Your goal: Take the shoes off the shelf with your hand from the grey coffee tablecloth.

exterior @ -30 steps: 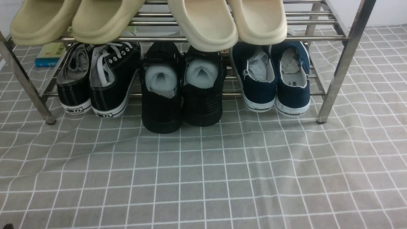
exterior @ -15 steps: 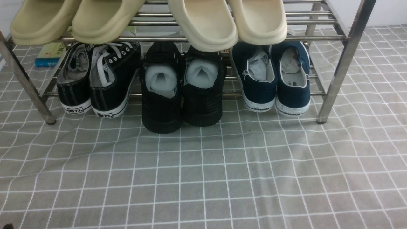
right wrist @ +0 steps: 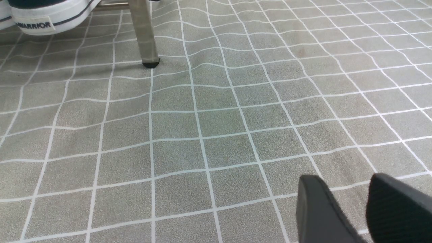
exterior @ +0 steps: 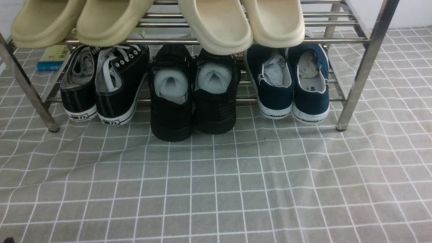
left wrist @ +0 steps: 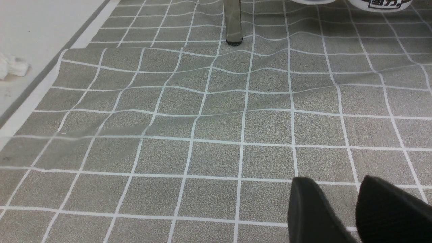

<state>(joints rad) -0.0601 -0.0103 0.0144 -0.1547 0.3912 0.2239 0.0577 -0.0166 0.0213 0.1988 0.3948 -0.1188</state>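
The navy blue shoes [exterior: 292, 86] with white soles stand side by side at the right end of the lower tier of the silver metal shelf [exterior: 357, 77], heels toward me. The shelf stands on the grey grid tablecloth [exterior: 216, 189]. One WARRIOR heel [right wrist: 44, 17] and a shelf leg [right wrist: 143, 33] show in the right wrist view. My right gripper [right wrist: 343, 177] is open and empty over the cloth, well short of the shoes. My left gripper [left wrist: 336, 179] is open and empty over the cloth near the other front leg [left wrist: 233, 20]. Neither gripper shows in the front view.
Black lace-up sneakers [exterior: 101, 84] and all-black shoes with white stuffing [exterior: 192, 94] share the lower tier. Beige slippers [exterior: 216, 27] overhang from the upper tier. A book [exterior: 52, 57] lies behind the shelf. The cloth's edge and a white floor [left wrist: 30, 50] lie beside the left gripper.
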